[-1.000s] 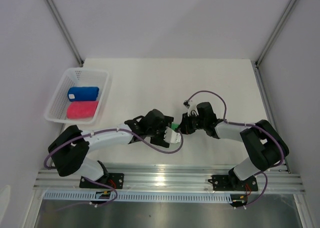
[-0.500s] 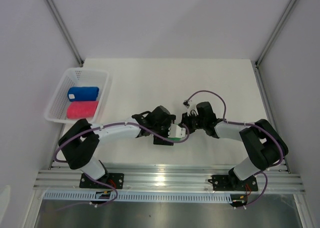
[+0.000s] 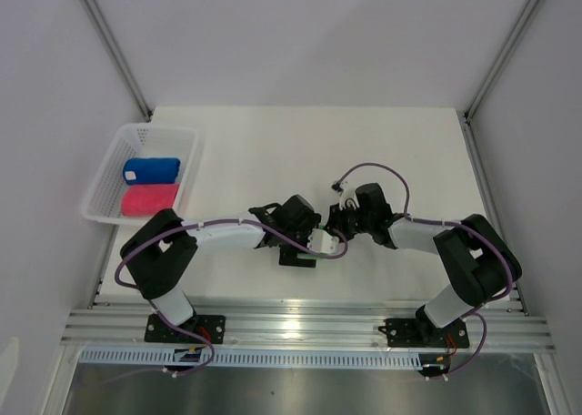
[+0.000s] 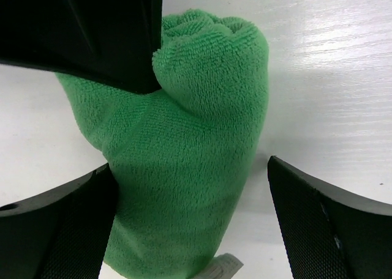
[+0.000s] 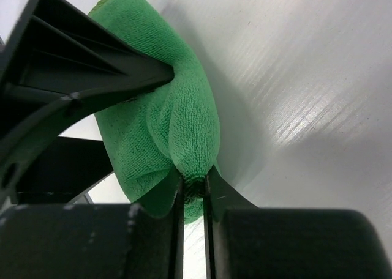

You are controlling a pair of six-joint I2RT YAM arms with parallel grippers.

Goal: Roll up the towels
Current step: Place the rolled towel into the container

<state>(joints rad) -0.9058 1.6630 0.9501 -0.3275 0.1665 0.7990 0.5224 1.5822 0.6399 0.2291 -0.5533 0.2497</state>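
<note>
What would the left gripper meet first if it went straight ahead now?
The rolled green microfibre towel: it lies between the open fingers of the left gripper, though how close is unclear.

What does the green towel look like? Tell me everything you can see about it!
The green towel is bright green, soft and fuzzy, like microfibre. It is rolled into a chubby bundle, with folded layers showing at one end and a small white tag at the other. It lies on its side on the white table. The right gripper is shut on a fold of it. The left gripper is open, one finger on each side of the roll.
</note>
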